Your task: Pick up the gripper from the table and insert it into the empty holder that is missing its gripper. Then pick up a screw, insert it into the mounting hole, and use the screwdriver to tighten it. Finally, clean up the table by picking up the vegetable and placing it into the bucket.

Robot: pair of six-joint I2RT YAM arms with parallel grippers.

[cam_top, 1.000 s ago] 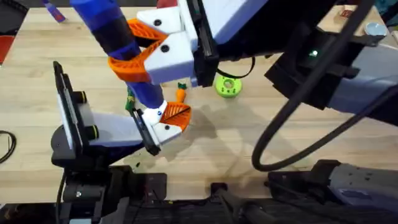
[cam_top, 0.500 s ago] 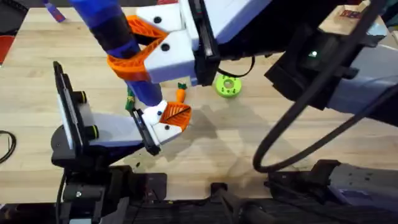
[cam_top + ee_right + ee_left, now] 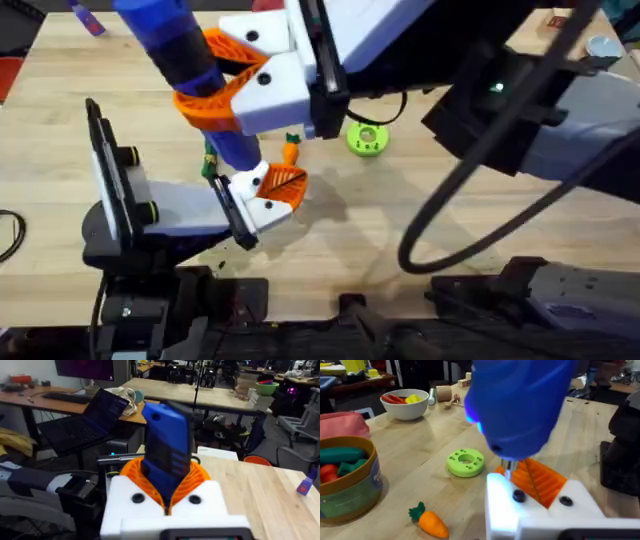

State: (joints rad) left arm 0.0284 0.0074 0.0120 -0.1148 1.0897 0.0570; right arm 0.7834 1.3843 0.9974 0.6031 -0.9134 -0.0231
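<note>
The right gripper (image 3: 235, 85) is clamped on the big blue screwdriver (image 3: 185, 70), tip down on the white holder (image 3: 540, 510) w/ the orange gripper (image 3: 540, 477) in it. The left gripper (image 3: 265, 195): can't tell its grip. The bucket (image 3: 345, 485) sits well off from the holder, the green disc (image 3: 465, 461) near it, & the tiny vegetable (image 3: 427, 521) just beside it.

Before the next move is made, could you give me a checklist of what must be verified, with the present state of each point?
1. Screwdriver gripped between the right fingers: ok.
2. Orange wedge sitting in the white holder: ok.
3. Screwdriver tip down on the holder: ok.
4. Tip engaged in a screw: cannot tell, the contact spot is hidden.
5. Carrot in the bucket: not ok, it lies on the table.
</note>
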